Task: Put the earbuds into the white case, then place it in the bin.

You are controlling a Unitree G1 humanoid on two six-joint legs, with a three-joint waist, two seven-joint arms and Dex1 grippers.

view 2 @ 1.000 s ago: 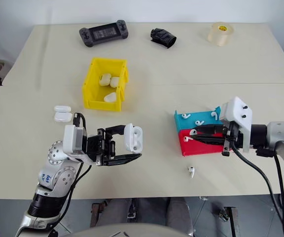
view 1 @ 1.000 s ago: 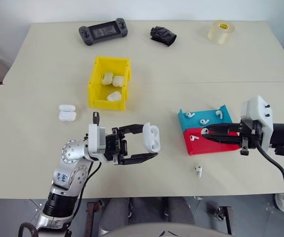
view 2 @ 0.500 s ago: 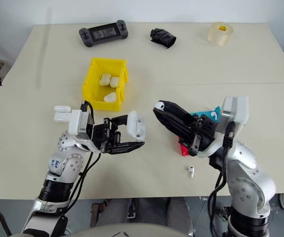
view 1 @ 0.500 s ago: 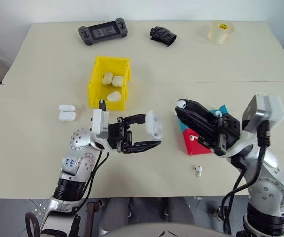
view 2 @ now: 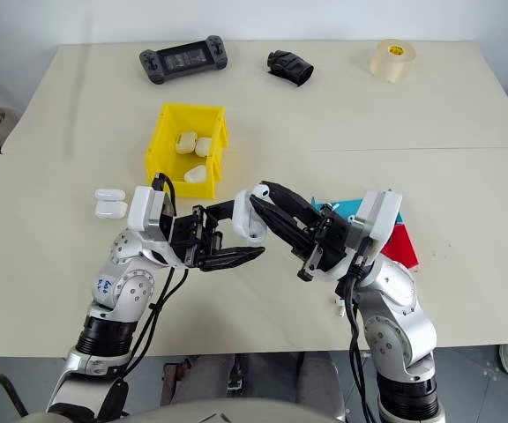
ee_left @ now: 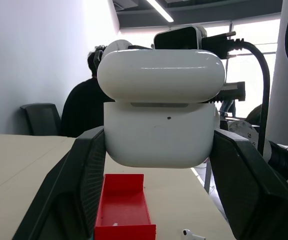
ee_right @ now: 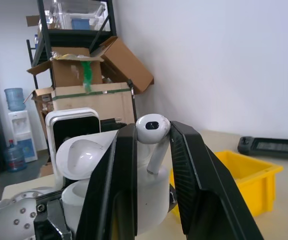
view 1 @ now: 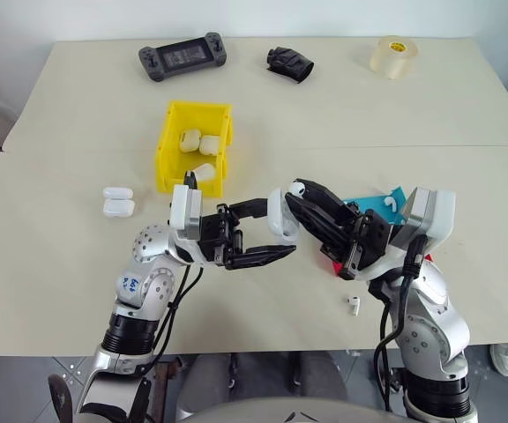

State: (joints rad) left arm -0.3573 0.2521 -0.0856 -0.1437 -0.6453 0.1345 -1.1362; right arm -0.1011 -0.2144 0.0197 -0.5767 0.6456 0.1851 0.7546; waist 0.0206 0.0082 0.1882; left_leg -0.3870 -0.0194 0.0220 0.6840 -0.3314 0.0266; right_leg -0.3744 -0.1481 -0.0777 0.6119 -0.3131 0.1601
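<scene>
My left gripper (view 1: 279,231) is shut on a white case (view 1: 280,217), held above the table's middle; the left wrist view shows the case (ee_left: 161,135) wedged between the black fingers (ee_left: 79,170). Its lid (ee_right: 84,149) stands open. My right gripper (view 1: 297,189) is shut on one earbud (ee_right: 153,131), whose tip sits right at the case's open top. Another earbud (view 1: 354,304) lies loose on the table. More earbuds (view 1: 392,203) lie in a blue tray (view 1: 373,208). The yellow bin (view 1: 168,152) stands behind my left arm with several white cases inside.
A red tray (view 2: 399,248) lies beside the blue one, under my right arm. One open white case rests left of the bin. At the far edge are a game controller (view 1: 182,57), a black object (view 1: 289,63) and a tape roll (view 1: 391,55). A person (ee_left: 84,112) sits in the background.
My right gripper has swung left from the trays, carrying the earbud up to the case. The left gripper with the case has shifted only slightly.
</scene>
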